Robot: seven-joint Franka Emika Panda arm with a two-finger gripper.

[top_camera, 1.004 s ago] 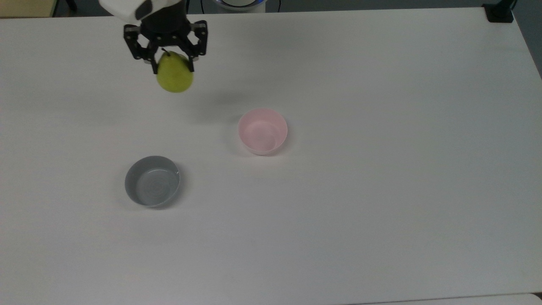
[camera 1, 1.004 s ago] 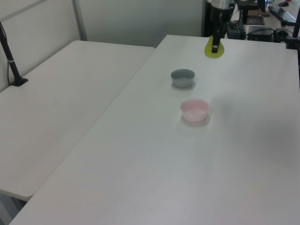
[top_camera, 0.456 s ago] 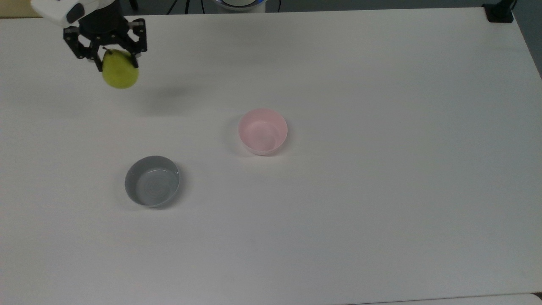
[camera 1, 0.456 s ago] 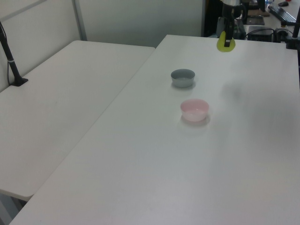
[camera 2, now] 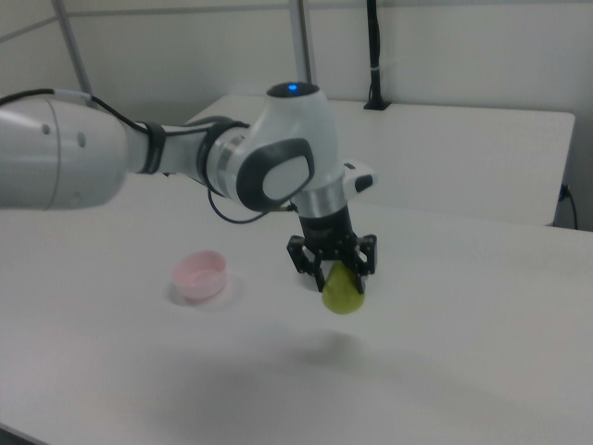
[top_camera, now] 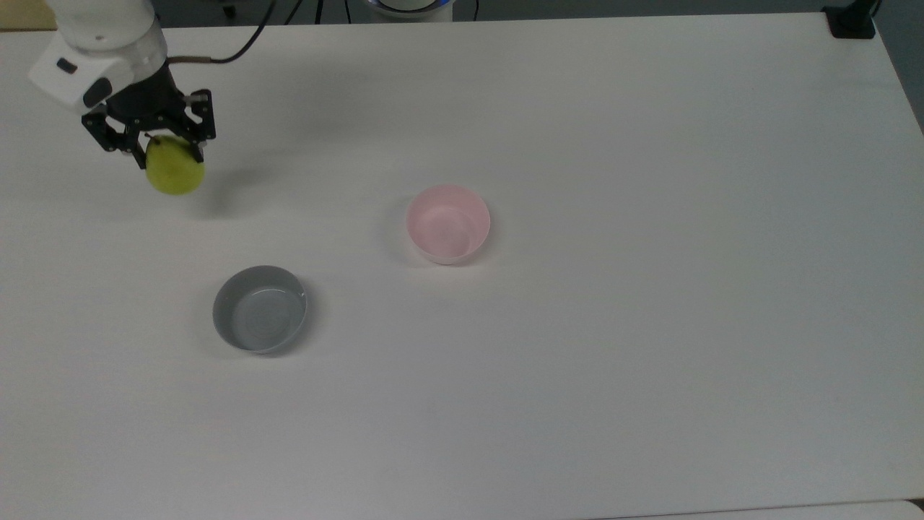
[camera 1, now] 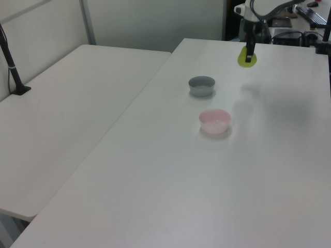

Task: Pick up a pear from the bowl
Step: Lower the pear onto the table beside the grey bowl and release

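The yellow-green pear [top_camera: 175,170] hangs above the table at the top view's far left, with my black gripper [top_camera: 167,156] shut on its upper part. It also shows as the pear [camera 1: 247,58] at the far end of the table in the left view and as the pear [camera 2: 343,291] under my gripper [camera 2: 335,271] in the right view. The pale pink bowl [top_camera: 447,223] stands empty near the table's middle, well to the right of the pear in the top view. The same bowl [camera 1: 214,121] [camera 2: 200,274] is empty in the side views.
A grey bowl [top_camera: 260,308] stands empty below and left of the pink one in the top view, also the grey bowl [camera 1: 201,84]. A second white table [camera 1: 62,119] adjoins on the left view's left. A black post base [top_camera: 852,22] sits at the top view's upper right corner.
My gripper has carried the pear from above the table's upper left to the top view's far left, and it now sits lower. Both bowls have stayed put.
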